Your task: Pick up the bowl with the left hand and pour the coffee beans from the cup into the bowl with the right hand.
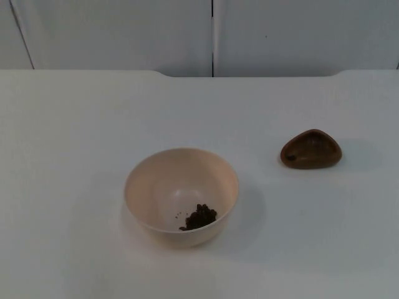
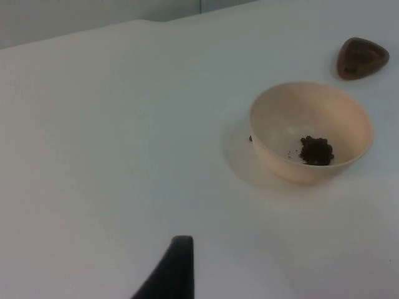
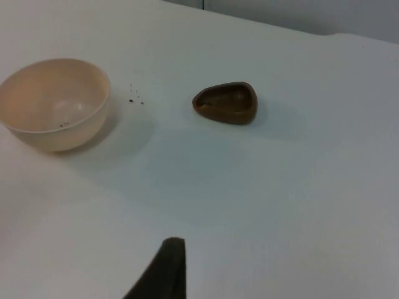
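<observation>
A cream bowl (image 1: 165,180) stands upright on the white table, left of centre, with a small heap of dark coffee beans (image 1: 199,218) in its bottom. To its right a small brown wooden cup (image 1: 310,149) of rounded-triangle shape sits upright, looking almost empty. In the left wrist view the bowl (image 2: 293,115) and beans (image 2: 316,151) lie well ahead of my left gripper (image 2: 177,274), with the cup (image 2: 361,57) beyond. In the right wrist view my right gripper (image 3: 165,271) stays well back from the cup (image 3: 225,103) and the bowl (image 3: 53,103). Neither gripper touches anything.
A few dark specks (image 3: 134,96) lie on the table between bowl and cup. The grey partition wall (image 1: 212,34) closes the table's far edge. Wide bare table (image 1: 75,124) surrounds both objects.
</observation>
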`<state>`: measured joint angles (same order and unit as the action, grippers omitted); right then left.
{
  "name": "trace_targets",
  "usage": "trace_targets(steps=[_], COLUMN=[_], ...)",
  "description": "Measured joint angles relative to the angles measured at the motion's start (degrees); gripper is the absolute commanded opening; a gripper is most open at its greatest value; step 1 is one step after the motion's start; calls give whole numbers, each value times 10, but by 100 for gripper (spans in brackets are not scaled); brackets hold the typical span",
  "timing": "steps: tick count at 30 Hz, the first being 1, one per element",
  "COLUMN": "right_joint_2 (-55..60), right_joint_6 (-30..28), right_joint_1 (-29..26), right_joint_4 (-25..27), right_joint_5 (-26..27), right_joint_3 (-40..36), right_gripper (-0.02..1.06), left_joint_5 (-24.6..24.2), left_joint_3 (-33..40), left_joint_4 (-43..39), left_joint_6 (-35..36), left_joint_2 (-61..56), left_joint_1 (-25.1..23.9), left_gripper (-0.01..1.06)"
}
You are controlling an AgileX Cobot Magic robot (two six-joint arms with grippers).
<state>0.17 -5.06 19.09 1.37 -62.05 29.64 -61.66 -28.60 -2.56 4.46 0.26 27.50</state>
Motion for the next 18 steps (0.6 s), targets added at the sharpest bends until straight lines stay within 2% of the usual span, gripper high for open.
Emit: trace_targets(steps=[18], right_joint_2=[0], right_joint_6=[20], right_joint_1=[0], right_joint_4=[0], right_joint_5=[0], right_joint_3=[0], right_gripper=[105], left_joint_5=[0], left_joint_3=[0], left_joint_4=[0], left_joint_6=[0], left_joint_2=[0], left_joint_1=[0], left_gripper=[105])
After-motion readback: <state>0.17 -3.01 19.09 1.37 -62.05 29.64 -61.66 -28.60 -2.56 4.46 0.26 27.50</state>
